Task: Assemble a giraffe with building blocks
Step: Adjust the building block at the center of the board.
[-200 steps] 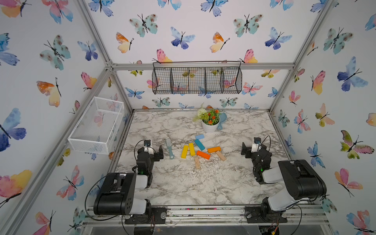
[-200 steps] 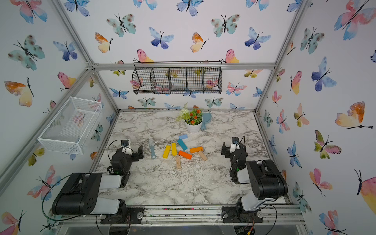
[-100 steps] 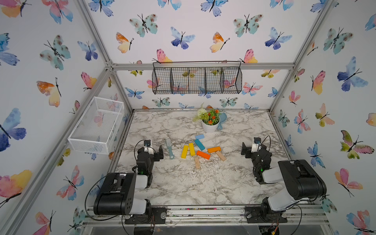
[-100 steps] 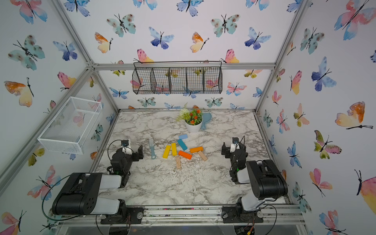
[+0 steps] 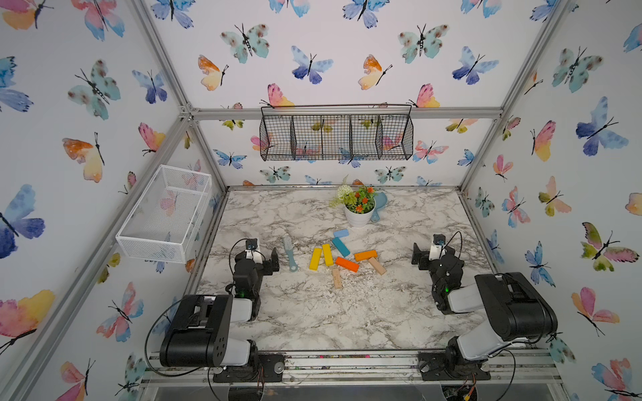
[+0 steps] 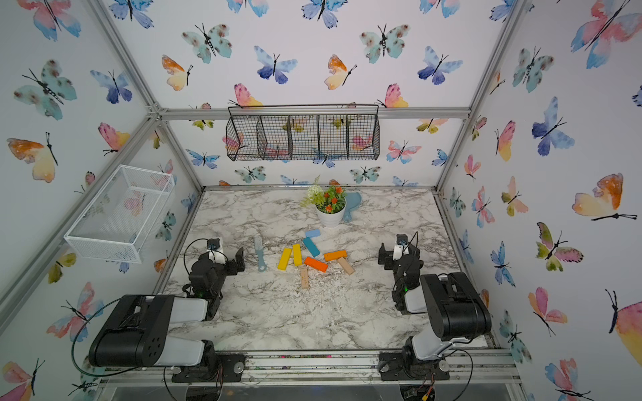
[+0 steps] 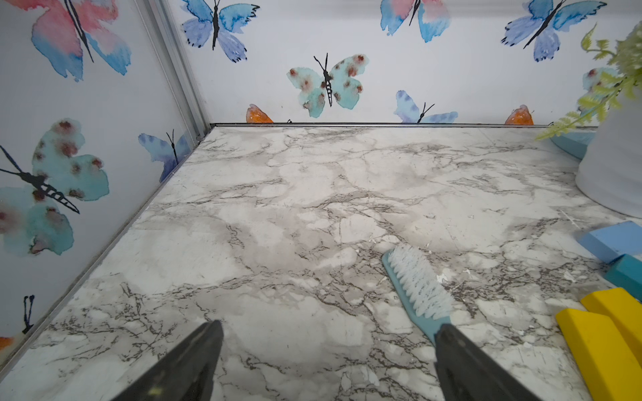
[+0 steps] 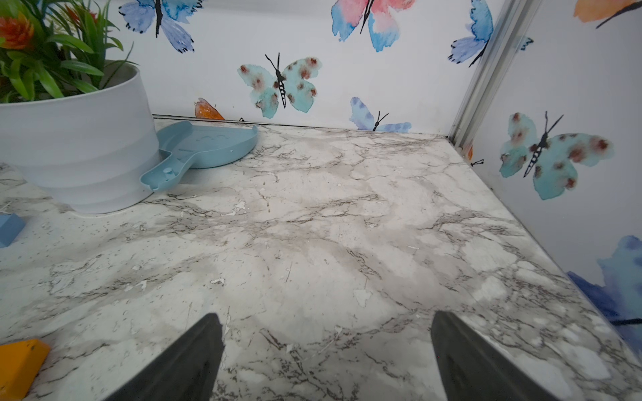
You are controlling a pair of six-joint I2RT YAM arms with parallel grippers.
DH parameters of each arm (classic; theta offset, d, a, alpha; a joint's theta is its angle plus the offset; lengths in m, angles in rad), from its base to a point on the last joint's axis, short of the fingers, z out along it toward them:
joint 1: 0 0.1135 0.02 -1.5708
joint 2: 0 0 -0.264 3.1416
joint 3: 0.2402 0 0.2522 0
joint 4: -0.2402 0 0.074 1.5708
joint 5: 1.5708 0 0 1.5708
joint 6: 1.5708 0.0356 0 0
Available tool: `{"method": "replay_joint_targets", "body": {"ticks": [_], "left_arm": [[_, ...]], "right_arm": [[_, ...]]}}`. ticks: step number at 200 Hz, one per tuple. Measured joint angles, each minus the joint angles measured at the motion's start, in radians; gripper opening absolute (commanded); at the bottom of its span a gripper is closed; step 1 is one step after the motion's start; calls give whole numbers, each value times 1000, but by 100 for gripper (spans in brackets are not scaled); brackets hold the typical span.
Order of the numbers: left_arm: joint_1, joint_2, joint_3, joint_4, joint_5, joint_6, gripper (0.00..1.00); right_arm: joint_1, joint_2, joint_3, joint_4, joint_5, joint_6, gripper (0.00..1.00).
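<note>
The building blocks lie loose at mid-table in both top views, forming no giraffe: a light-blue block (image 5: 341, 233), a teal one (image 5: 340, 247), two yellow (image 5: 315, 258), two orange (image 5: 347, 264) and two plain-wood (image 5: 336, 277). My left gripper (image 5: 258, 257) (image 7: 330, 326) rests low, left of the pile. It is open, with bare marble between its fingers. In the left wrist view the yellow blocks (image 7: 604, 350) sit off to one side. My right gripper (image 5: 430, 255) (image 8: 326, 316) rests to the right, open and empty. An orange block (image 8: 17, 364) shows at that view's edge.
A pale-teal brush (image 5: 289, 251) (image 7: 417, 284) lies between my left gripper and the blocks, its handle passing behind one fingertip. A white plant pot (image 5: 359, 215) and blue dustpan (image 8: 205, 145) stand behind the pile. A white basket (image 5: 166, 215) and a black wire basket (image 5: 337, 137) hang on the walls.
</note>
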Motion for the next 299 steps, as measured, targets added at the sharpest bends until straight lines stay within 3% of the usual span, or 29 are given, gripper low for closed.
{"method": "replay_joint_targets", "body": {"ticks": [299], "left_arm": [[0,0,0,0,0,0,98]], "right_arm": [[-8,0,0,-4,-16,0,98]]}}
